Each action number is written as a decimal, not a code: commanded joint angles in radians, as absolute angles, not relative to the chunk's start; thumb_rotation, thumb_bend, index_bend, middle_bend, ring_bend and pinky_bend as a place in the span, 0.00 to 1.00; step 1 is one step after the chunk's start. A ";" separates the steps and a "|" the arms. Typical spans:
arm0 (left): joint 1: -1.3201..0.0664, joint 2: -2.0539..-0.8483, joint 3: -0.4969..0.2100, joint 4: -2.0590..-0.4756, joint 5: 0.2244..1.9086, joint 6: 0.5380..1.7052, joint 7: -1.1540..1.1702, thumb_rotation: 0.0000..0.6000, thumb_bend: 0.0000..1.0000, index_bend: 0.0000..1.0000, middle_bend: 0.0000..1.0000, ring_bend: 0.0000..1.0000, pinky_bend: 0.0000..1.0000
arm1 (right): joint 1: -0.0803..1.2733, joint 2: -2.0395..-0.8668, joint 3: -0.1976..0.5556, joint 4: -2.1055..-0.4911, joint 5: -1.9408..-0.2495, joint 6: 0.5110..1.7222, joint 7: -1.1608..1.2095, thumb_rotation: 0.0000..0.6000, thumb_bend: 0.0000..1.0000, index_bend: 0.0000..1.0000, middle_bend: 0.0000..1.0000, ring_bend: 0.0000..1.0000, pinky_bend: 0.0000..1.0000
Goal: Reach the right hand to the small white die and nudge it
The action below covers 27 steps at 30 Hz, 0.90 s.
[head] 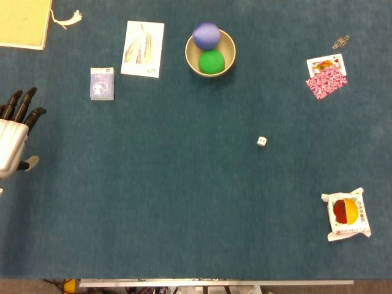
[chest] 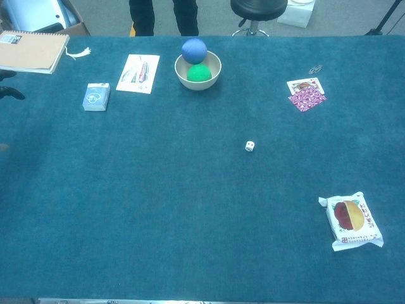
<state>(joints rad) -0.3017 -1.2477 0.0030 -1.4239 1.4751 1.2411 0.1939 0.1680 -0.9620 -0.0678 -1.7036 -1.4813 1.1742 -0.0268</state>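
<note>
The small white die [head: 262,141] [chest: 250,146] lies alone on the blue table cloth, right of centre. My left hand [head: 15,135] hovers at the far left edge in the head view, white palm and dark fingers spread, holding nothing. In the chest view only dark fingertips [chest: 9,93] of it show at the left edge. My right hand appears in neither view.
A beige bowl [head: 228,46] holds a purple ball [head: 206,35] and a green ball [head: 211,61]. A blue card box [head: 101,83], a leaflet [head: 143,48], playing cards [head: 326,76], a paper clip [head: 340,41], a snack packet [head: 347,214] and a notebook [head: 24,21] lie around.
</note>
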 commanded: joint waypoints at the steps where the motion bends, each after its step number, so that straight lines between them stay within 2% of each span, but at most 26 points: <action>1: -0.302 -1.249 0.003 -1.424 1.476 1.242 0.193 1.00 0.02 0.21 0.00 0.00 0.24 | 0.167 -0.961 -0.070 -1.705 -1.477 1.170 -0.032 1.00 0.39 0.45 0.42 0.39 0.41; 14: -0.300 -1.251 0.002 -1.427 1.471 1.240 0.192 1.00 0.02 0.21 0.00 0.00 0.24 | 0.181 -0.963 -0.062 -1.712 -1.465 1.150 -0.038 1.00 0.39 0.45 0.42 0.39 0.42; 23: -0.304 -1.265 0.006 -1.425 1.478 1.234 0.196 1.00 0.02 0.21 0.00 0.00 0.24 | 0.234 -0.973 -0.051 -1.727 -1.492 1.094 -0.035 1.00 0.39 0.45 0.43 0.40 0.52; 25: -0.304 -1.266 0.003 -1.427 1.480 1.239 0.190 1.00 0.02 0.21 0.00 0.00 0.24 | 0.248 -0.980 -0.048 -1.733 -1.493 1.078 -0.035 1.00 0.39 0.45 0.47 0.46 0.60; 27: -0.305 -1.265 0.001 -1.428 1.482 1.241 0.184 1.00 0.02 0.21 0.00 0.00 0.24 | 0.266 -0.991 -0.045 -1.736 -1.491 1.052 -0.033 1.00 0.39 0.45 0.56 0.58 0.69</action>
